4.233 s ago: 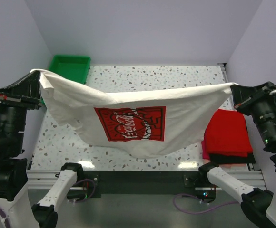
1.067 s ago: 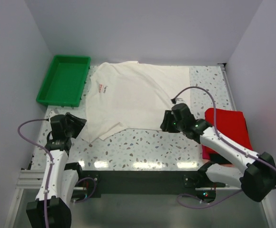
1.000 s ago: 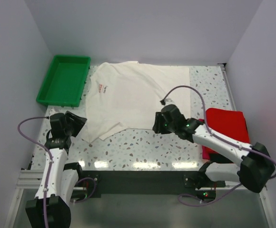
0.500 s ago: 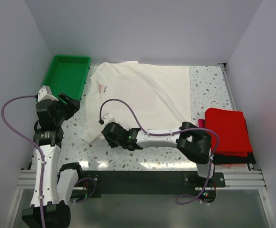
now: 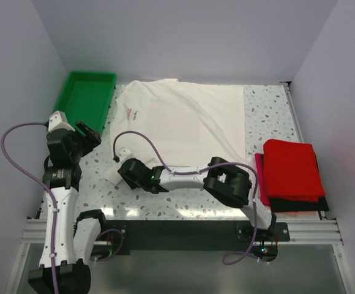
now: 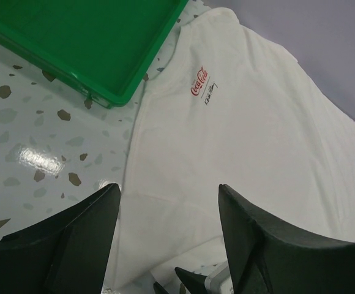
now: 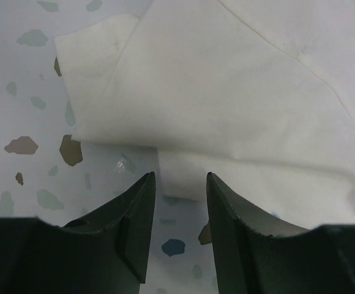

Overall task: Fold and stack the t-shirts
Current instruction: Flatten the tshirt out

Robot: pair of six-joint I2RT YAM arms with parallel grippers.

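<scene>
The off-white t-shirt (image 5: 183, 122) lies spread flat on the table, a small red logo (image 6: 201, 81) near its collar. My left gripper (image 5: 95, 136) hangs open above the table left of the shirt, touching nothing; in its own view the gripper (image 6: 168, 190) frames the cloth (image 6: 245, 135) below. My right arm reaches across to the shirt's near-left sleeve. The right gripper (image 5: 121, 171) is open, low over the table, its tips (image 7: 179, 177) at the edge of the folded sleeve (image 7: 226, 79), gripping nothing. Folded red t-shirts (image 5: 291, 168) lie stacked on a black one (image 5: 303, 204) at the right.
A green plastic tray (image 5: 84, 101) sits at the back left, close to the shirt's shoulder, and fills the upper left of the left wrist view (image 6: 85, 43). Walls close in the table on three sides. The right arm's cable (image 5: 159, 160) loops over the shirt's lower hem.
The shirt, once held stretched in the air, now lies flat. Over the last second my right arm swept left along the hem to the sleeve. The left gripper rose, drew back and opened wider.
</scene>
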